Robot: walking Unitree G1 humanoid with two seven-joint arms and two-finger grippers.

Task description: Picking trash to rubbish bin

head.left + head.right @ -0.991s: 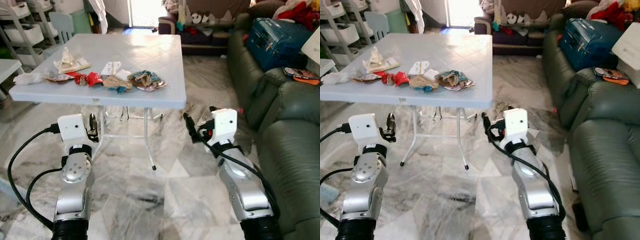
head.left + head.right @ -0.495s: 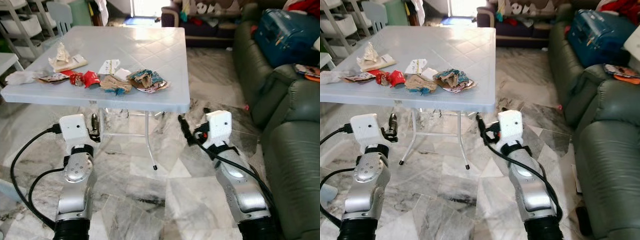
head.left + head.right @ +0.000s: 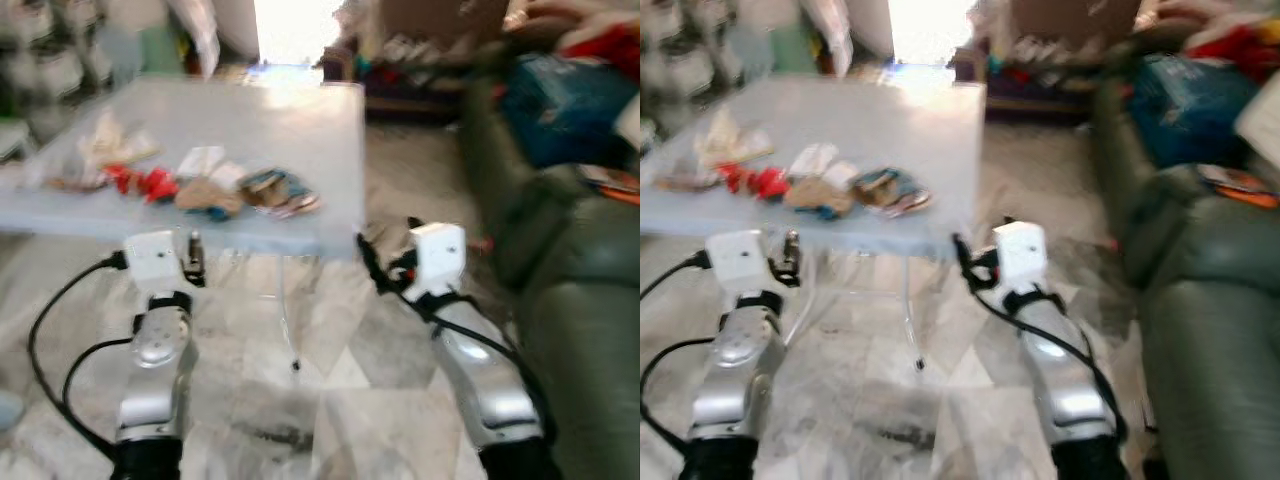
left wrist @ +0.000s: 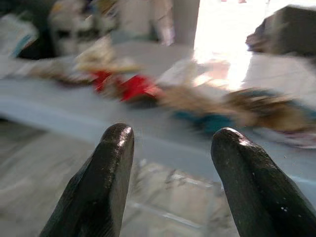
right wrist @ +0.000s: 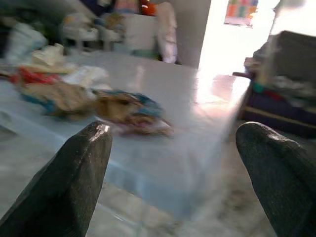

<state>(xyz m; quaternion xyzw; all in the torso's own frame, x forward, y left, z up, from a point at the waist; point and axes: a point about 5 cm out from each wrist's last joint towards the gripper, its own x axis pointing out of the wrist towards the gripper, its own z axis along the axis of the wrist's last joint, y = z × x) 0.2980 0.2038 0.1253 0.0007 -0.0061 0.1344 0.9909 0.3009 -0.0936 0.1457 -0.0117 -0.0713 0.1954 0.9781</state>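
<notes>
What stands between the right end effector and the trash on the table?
Nothing visible. The right end effector is open, at the table's near edge, and the wrappers lie just beyond it. No bin can be made out.

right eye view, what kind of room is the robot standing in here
Most likely a home living room, though the picture is blurred. A green sofa runs along the robot's right, a light plastic folding table strewn with wrappers stands ahead, and the floor is marble-patterned tile.
</notes>
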